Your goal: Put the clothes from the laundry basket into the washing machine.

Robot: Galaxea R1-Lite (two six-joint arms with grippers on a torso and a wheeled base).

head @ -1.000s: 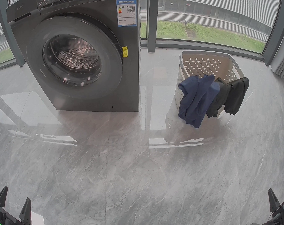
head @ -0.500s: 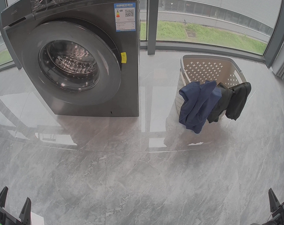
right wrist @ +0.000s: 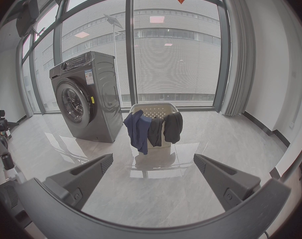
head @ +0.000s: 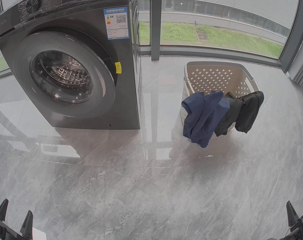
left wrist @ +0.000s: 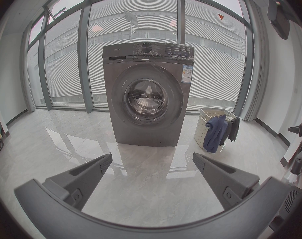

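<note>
Grey marble floor [head: 151,190] is seen across the head view. The washing machine [head: 68,67] is set on the left with its round door slightly ajar. The laundry basket [head: 214,79] is set upright on the right, well apart from the machine and near the window [head: 221,17]. A blue garment [head: 201,117] is draped over the basket's near rim, hanging down the outer wall. Two dark garments [head: 239,112] are hung just beside it on the same rim, touching it. The left gripper [head: 16,207] is noted at the lower left corner and the right gripper [head: 297,197] at the lower right corner. Both are held above the floor, far from the clothes, with fingers parted and nothing between them.

Left wrist view: the fingers of the left gripper [left wrist: 151,155] are spread wide and hold nothing. The washing machine [left wrist: 147,97] is faced head-on. The laundry basket [left wrist: 204,123] is seen beside the machine, with the blue garment [left wrist: 215,133] and dark garments [left wrist: 234,128] over its rim.

Right wrist view: the fingers of the right gripper [right wrist: 152,156] are spread wide and hold nothing. The laundry basket [right wrist: 154,109] is seen straight ahead, with the blue garment [right wrist: 137,130] and dark garments [right wrist: 164,128] draped over its front. The washing machine [right wrist: 87,97] is seen off to one side.
</note>
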